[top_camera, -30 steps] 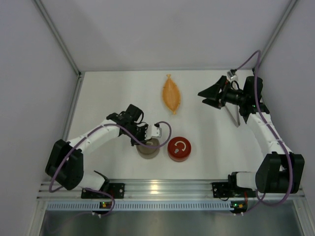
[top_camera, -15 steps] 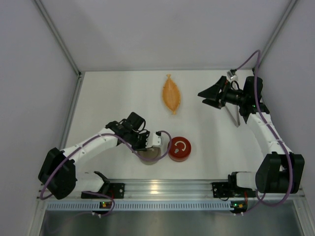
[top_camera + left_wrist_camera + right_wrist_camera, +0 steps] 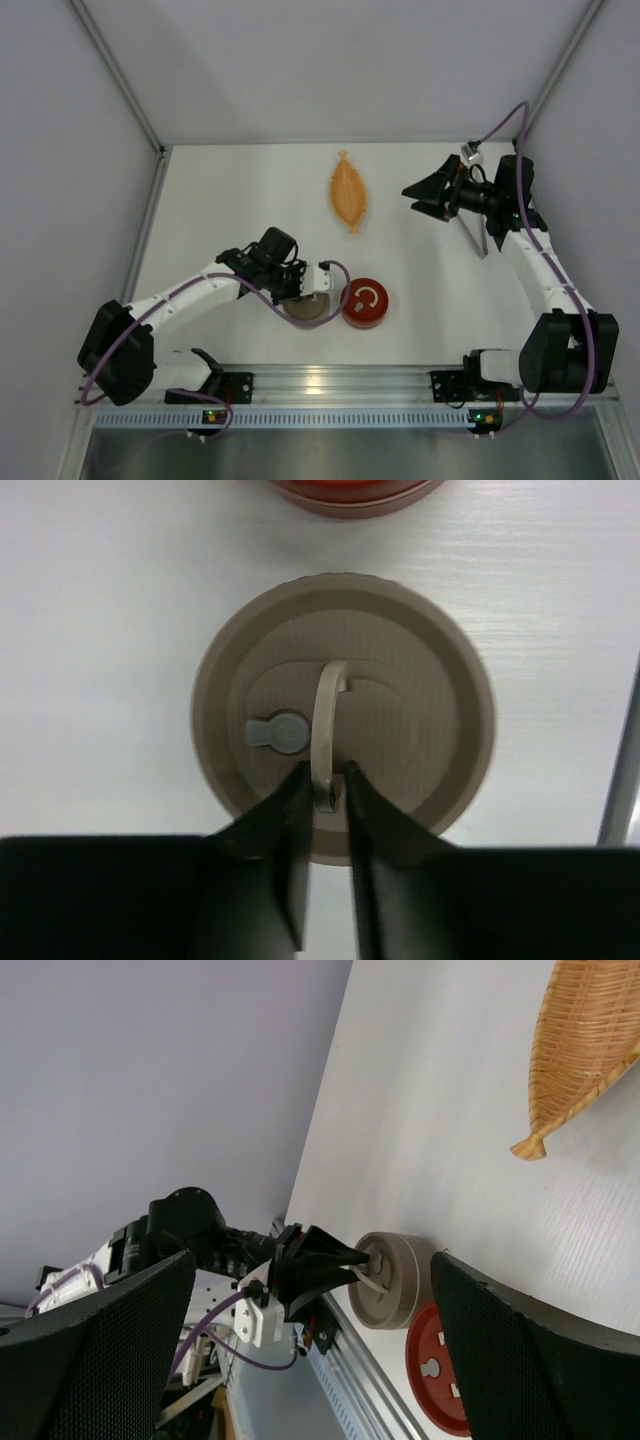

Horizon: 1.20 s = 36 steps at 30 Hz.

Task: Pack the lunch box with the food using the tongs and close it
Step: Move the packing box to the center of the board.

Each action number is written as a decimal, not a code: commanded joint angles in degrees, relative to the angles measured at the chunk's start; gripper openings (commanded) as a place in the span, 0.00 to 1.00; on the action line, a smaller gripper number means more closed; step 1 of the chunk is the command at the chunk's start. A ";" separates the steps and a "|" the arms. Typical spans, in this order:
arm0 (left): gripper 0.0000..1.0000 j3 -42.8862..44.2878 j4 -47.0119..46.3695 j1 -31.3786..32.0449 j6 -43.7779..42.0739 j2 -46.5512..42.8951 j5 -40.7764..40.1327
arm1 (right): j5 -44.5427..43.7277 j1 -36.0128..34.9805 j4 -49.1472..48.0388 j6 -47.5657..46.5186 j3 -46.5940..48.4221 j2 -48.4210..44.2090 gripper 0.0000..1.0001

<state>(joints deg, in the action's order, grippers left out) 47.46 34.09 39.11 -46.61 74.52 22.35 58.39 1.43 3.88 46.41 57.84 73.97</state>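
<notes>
Left wrist, left jaws: narrow, astride the lid handle (image 3: 326,715) — contact unclear
Right jaws: wide — empty
Lunch box (image 3: 420,710): round, tan, lidded

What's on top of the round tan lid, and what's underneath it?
On the round tan lid: a thin arched handle, flanked by the left gripper, and a small grey tab. Whatever lies underneath is covered.

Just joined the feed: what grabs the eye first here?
The left tool straddles the loop handle of a taupe round tin near the front edge, a red round piece right beside it. Far back lies an orange woven dish; the right tool hangs wide open at far right.
</notes>
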 commanded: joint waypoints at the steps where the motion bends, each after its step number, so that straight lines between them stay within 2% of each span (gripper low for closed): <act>1: 0.36 -0.88 0.01 0.00 -0.15 0.36 -2.14 | 0.67 1.21 -0.45 -1.50 1.31 -1.64 1.00; 4: 0.54 1.22 2.30 0.00 0.72 -0.51 0.49 | 0.50 1.21 -0.45 -1.59 1.39 -1.82 0.99; 5: 0.57 1.84 2.82 0.09 1.17 -0.95 1.11 | 0.32 1.21 -0.45 -1.59 1.48 -1.82 0.99; 8: 0.60 4.91 5.98 0.35 1.87 -1.31 3.31 | 0.23 1.21 -0.54 -1.76 1.57 -1.73 0.99; 17: 0.57 7.91 14.25 3.25 1.61 -3.15 9.11 | 0.32 1.21 -0.98 -1.50 1.66 -1.11 0.99; 20: 0.53 8.17 17.06 4.57 1.08 -2.98 11.22 | 0.32 1.21 -1.15 -1.41 1.66 -0.94 0.99; 22: 0.46 8.35 16.03 4.83 3.79 -3.42 11.23 | 0.41 1.21 -1.24 -1.24 1.66 -0.94 0.99; 24: 0.38 9.22 15.75 4.66 5.47 -3.68 10.87 | 0.50 1.21 -1.33 -1.32 1.66 -0.85 0.99; 25: 0.29 9.58 15.40 4.40 6.26 -4.03 10.53 | 0.50 1.21 -1.42 -1.41 1.48 -0.85 0.99; 28: 0.17 11.94 13.47 2.38 8.20 -4.21 11.13 | 0.67 1.21 -1.51 -1.33 1.31 -0.94 0.99; 32: 0.09 15.64 14.51 -1.66 6.54 -0.27 12.80 | 0.76 1.21 -1.77 -1.15 1.31 -0.85 0.99; 36: 0.08 21.17 19.52 -6.76 3.12 8.34 14.56 | 0.93 1.21 -1.86 -1.15 1.13 -0.94 1.00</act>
<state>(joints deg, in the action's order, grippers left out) 65.58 50.22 34.65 -40.84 78.19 33.85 58.39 1.43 3.81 46.09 57.84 73.97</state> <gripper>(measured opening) 0.085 0.993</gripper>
